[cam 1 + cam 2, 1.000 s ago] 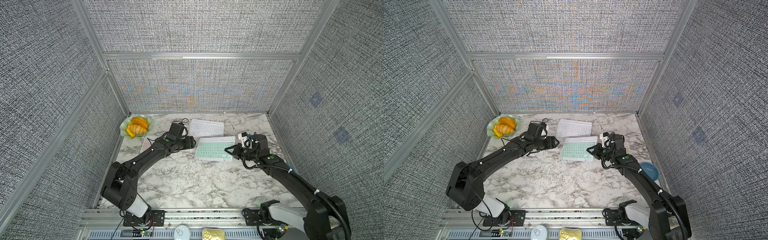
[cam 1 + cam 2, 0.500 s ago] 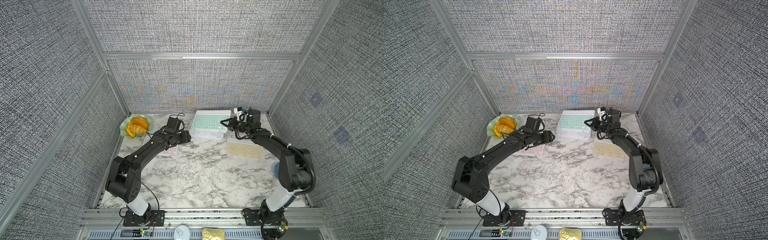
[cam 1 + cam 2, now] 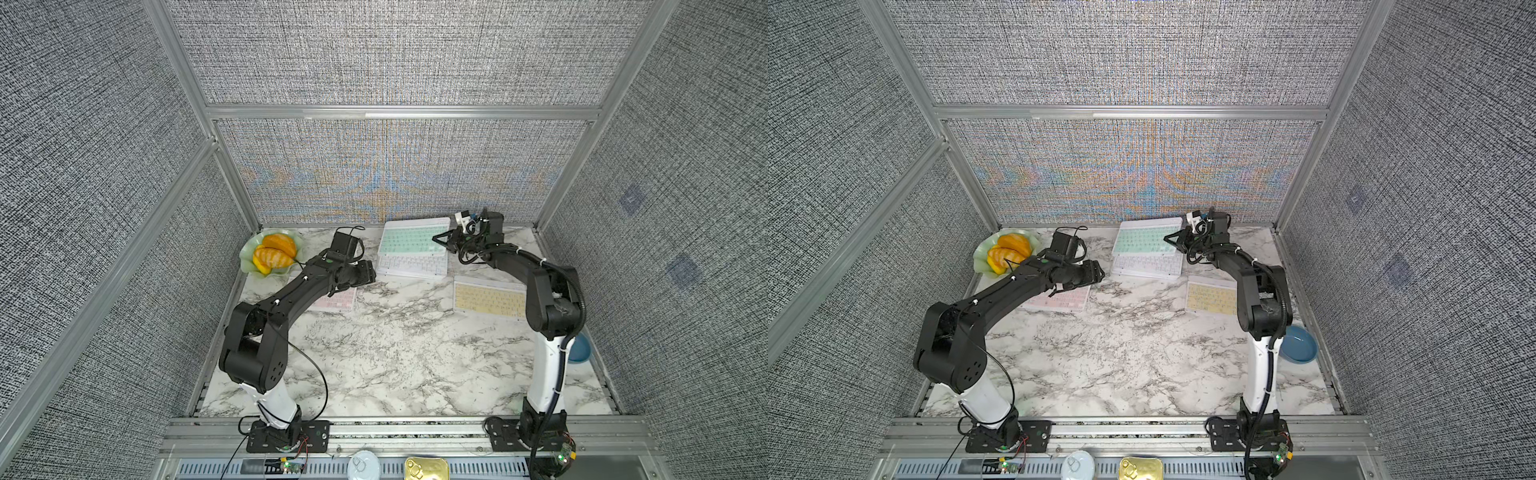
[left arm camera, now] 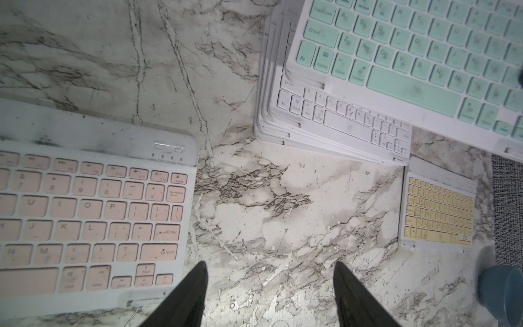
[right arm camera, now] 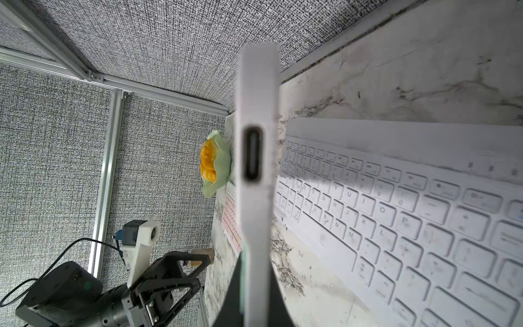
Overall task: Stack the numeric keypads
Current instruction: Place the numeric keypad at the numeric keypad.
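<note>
Right pincer [image 3: 437,239], clamped on the mint keypad [image 3: 409,243], holds it over the stack [image 3: 411,265], long axes parallel, at the back edge of the worktop [image 3: 395,357]; left pincer [image 4: 270,264] gapes empty

Clamped edge-on in right pincer [image 5: 254,286]: white-framed keypad [image 5: 256,113], charging port toward lens. Alongside, flat on the stack: white keypad [image 5: 396,220]. Beyond: sliver of pink keypad [image 5: 230,218], green dish [image 5: 222,172] of orange fruit, left pincer [image 5: 198,259].

In both top views left arm [image 3: 299,291] covers most of pink keypad [image 3: 338,301]; in left wrist view stack [image 4: 264,121] shows lower keypads' edges only; mint keypad [image 4: 410,56], blurred blue bowl [image 4: 503,294] cut by edge.
</note>
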Robot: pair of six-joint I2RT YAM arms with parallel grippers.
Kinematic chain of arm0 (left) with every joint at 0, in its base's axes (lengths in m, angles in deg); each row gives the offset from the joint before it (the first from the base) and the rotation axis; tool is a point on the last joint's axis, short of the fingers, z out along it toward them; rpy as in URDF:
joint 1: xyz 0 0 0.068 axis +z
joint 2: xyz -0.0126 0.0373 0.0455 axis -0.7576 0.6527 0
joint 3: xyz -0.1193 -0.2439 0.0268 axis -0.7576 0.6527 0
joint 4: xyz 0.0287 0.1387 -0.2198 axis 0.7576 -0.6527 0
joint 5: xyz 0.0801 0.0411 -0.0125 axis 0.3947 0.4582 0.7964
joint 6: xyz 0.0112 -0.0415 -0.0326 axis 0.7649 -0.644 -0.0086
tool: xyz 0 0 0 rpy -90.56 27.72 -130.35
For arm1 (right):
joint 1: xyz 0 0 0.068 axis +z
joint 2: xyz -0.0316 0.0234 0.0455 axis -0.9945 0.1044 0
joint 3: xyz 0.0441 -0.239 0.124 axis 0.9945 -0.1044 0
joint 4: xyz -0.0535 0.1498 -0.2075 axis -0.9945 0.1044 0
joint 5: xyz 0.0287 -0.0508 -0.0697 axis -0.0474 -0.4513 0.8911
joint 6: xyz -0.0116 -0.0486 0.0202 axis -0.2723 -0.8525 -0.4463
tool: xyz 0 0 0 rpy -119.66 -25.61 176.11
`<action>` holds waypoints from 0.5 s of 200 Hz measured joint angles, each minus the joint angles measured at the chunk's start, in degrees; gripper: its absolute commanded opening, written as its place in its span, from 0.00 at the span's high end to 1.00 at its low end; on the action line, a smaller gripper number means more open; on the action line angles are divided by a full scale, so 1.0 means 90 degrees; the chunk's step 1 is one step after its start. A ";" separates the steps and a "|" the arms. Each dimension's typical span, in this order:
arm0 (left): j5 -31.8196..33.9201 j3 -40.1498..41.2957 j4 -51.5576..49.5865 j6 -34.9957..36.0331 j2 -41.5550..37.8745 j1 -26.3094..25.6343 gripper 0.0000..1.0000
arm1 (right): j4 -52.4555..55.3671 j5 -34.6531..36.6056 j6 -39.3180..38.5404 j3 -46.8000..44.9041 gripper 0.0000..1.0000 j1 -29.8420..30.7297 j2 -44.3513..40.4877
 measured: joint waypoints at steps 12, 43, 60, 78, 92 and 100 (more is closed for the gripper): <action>-0.0029 -0.0039 -0.0024 0.0019 0.0083 0.0007 0.29 | 0.0075 -0.0061 0.0000 0.0029 1.00 -0.0015 0.0087; -0.0095 -0.0061 -0.0085 0.0039 0.0228 0.0015 0.29 | 0.0092 -0.0114 -0.0002 -0.0017 1.00 -0.0053 0.0228; -0.0146 -0.0058 -0.0090 0.0039 0.0248 0.0017 0.29 | 0.0109 -0.0119 -0.0002 -0.0056 1.00 -0.0066 0.0287; -0.0199 -0.0034 -0.0087 0.0041 0.0250 0.0024 0.29 | 0.0223 -0.0131 -0.0005 -0.0053 1.00 -0.0087 0.0364; -0.0214 -0.0007 -0.0087 0.0039 0.0257 0.0027 0.29 | 0.0294 -0.0158 -0.0005 -0.0036 1.00 -0.0097 0.0442; -0.0228 0.0002 -0.0087 0.0039 0.0265 0.0029 0.29 | 0.0369 -0.0158 -0.0007 -0.0017 1.00 -0.0100 0.0481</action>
